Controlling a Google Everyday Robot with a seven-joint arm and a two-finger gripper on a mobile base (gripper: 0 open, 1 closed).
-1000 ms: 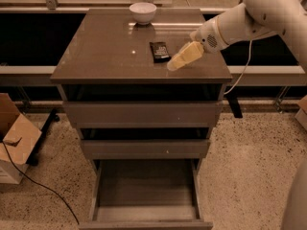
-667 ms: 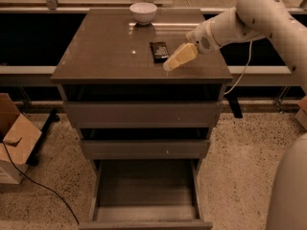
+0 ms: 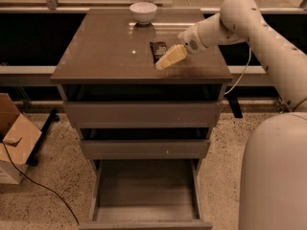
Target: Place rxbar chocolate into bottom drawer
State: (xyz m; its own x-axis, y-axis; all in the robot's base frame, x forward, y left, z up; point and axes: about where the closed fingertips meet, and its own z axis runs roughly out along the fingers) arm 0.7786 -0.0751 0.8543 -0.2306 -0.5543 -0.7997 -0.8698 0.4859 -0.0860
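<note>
Hovering my pincer at the near end of the snack bar on the cabinet top.

Bar lies flat in its dark wrapper, right of centre, well apart from the white bowl at the back edge. My arm comes in from the right and the pincer slants down. I judge a low angle suits a thing this flat. Pincer spread or pressed together: cannot tell. Its tip overlaps the bar, so contact is unclear too. Bottom drawer stands pulled out below, the two above it pushed further in, so the drop path looks open. Pick-up step, by my reckoning; bar not yet lifted.
</note>
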